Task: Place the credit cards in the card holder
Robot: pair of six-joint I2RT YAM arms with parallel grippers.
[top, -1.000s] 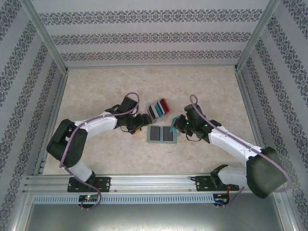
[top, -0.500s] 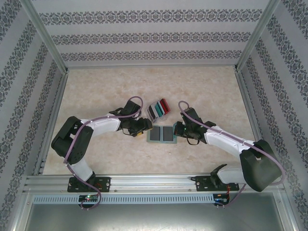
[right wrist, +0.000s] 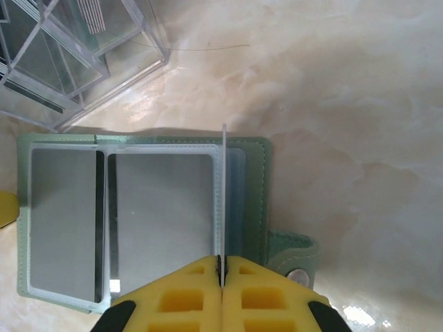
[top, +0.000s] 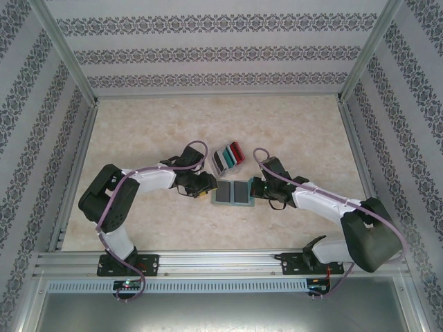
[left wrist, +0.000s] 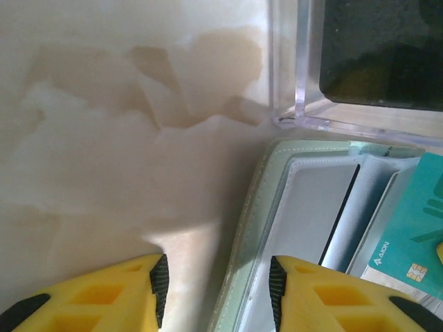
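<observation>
Marbled tabletop [top: 208, 117], flat stitched card holder [top: 233, 192].

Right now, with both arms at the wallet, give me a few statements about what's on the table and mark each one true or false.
1. The card holder lies open on the table. True.
2. The right gripper is empty. False: it is shut on a thin card, held on edge over the holder.
3. The left gripper has its jaws apart, one finger on each side of the holder's edge. True.
4. The clear tray sits nearer the arm bases than the holder. False: it stands beyond the holder, farther from the bases.
</observation>
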